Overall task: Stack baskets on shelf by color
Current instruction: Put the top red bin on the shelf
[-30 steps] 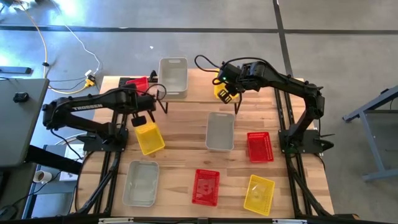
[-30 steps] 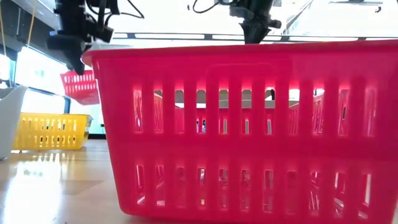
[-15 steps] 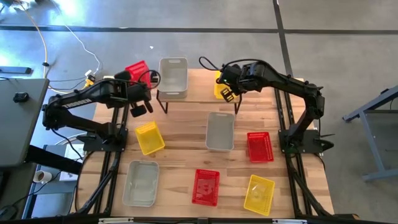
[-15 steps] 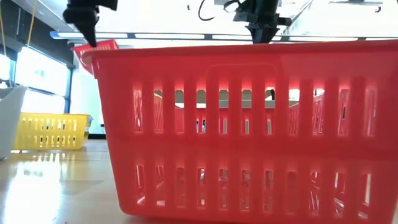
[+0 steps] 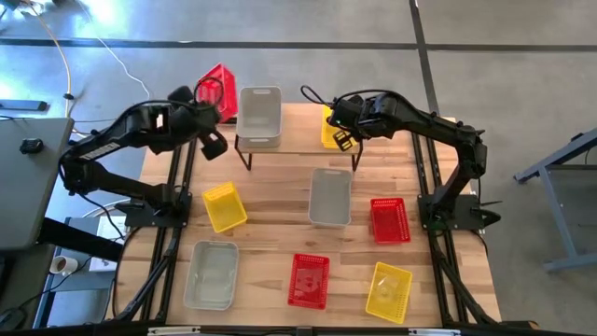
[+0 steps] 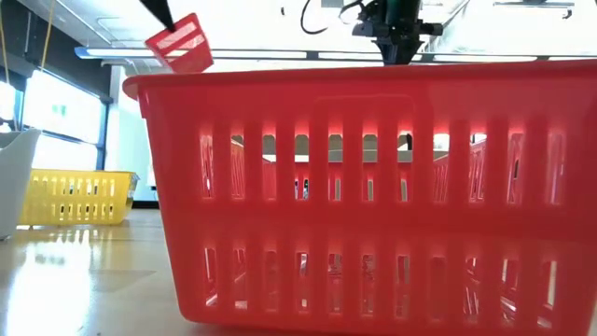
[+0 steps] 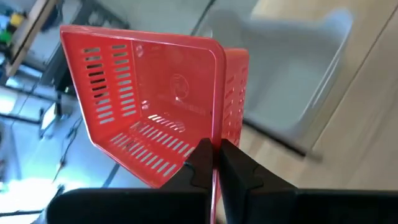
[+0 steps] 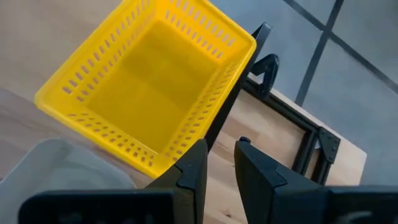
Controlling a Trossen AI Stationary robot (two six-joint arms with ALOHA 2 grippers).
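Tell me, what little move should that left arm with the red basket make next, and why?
Probably carry it sideways over the shelf's middle, then level it. The left tool pinches the red basket's rim, and the basket hangs tilted, beyond the table's edge. A grey basket stands at the shelf's left end, and the right tool is by a yellow basket at the right end.

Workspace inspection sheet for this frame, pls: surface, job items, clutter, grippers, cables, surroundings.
Surface: wooden table, bare between baskets.
Job's things: grey basket on shelf; six baskets loose on table: two grey, two red, two yellow.
Clutter: nothing seen.
Grippers: left gripper shut on red basket, held tilted in the air beside shelf; right gripper over yellow basket at shelf's right end.
Cables: white and yellow leads on floor.
Surroundings: grey floor, no people.
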